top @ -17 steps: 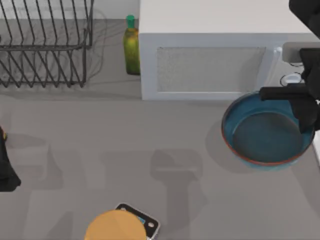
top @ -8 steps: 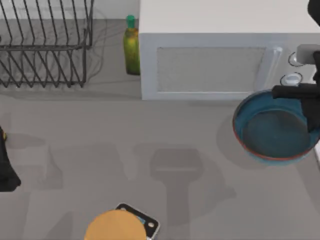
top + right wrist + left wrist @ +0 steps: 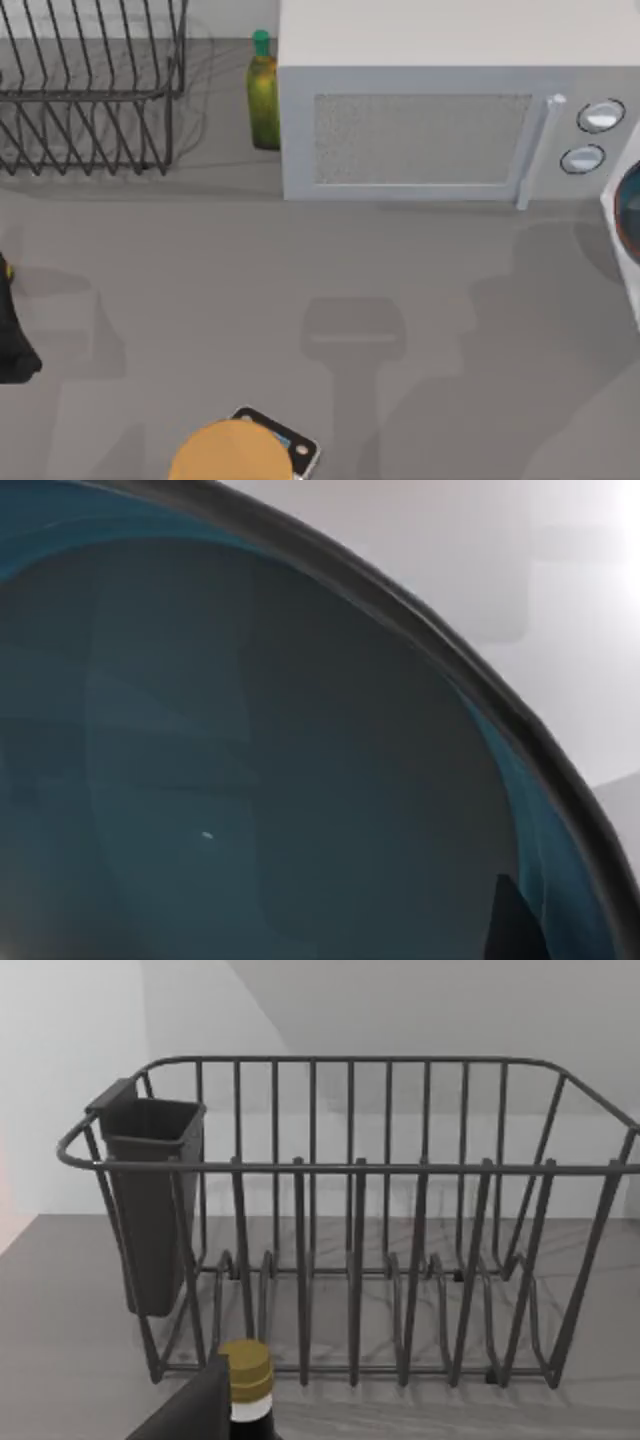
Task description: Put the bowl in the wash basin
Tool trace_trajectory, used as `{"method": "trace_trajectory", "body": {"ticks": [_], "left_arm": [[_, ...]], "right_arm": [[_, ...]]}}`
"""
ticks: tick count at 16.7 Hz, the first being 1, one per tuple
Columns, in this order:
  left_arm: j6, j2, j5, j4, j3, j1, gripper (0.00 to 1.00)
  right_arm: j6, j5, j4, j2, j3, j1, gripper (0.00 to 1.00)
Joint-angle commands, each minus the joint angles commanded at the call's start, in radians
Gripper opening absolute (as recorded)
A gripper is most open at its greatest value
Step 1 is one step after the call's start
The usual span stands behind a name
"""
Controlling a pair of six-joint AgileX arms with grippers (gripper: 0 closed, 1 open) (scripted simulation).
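1. At the left edge of the worktop (image 3: 300,270) the left arm (image 3: 12,335) is parked, well apart from the task's things. Its wrist view looks at the dish rack (image 3: 350,1240) and the cap of a bottle (image 3: 245,1370). I cannot tell if the left pincer is apart or together.
2. In the middle stands the microwave (image 3: 420,120), with a green bottle (image 3: 263,90) just beside it. An orange disc (image 3: 230,452) lies at the near edge. None of these is in the way.
3. At the far right edge of the top view, the bowl (image 3: 631,205) shows as a thin blue sliver with its reddish rim. It is past the microwave's knobs and over the white strip of the wash basin (image 3: 628,290).
4. In the right wrist view the inside of the bowl (image 3: 250,760) is very close, and a small dark tip (image 3: 512,932) stands at its wall. I judge the right pincer has the bowl, but I cannot tell if it is clamped on the rim.
5. The next move depends on one relation: the bowl lies directly before the right pincer and already above the basin. So I judge the way is down, and the right arm is the nearer one.
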Motion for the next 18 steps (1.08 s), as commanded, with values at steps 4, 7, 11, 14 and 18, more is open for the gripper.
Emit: {"method": "trace_trajectory", "body": {"ticks": [4, 7, 11, 14, 18], "left_arm": [[0.0, 0.0, 0.0, 0.0, 0.0, 0.0, 1.0], [0.0, 0.0, 0.0, 0.0, 0.0, 0.0, 1.0], [0.0, 0.0, 0.0, 0.0, 0.0, 0.0, 1.0], [0.0, 0.0, 0.0, 0.0, 0.0, 0.0, 1.0], [0.0, 0.0, 0.0, 0.0, 0.0, 0.0, 1.0]], "right_arm": [[-0.084, -0.093, 0.543, -0.024, -0.194, -0.216, 0.0], [-0.138, -0.178, 0.915, -0.054, -0.304, -0.309, 0.0], [-0.187, -0.291, 1.273, -0.109, -0.398, -0.328, 0.0], [-0.205, -0.357, 1.434, -0.147, -0.432, -0.308, 0.0], [-0.21, -0.388, 1.5, -0.167, -0.445, -0.298, 0.0]]}}
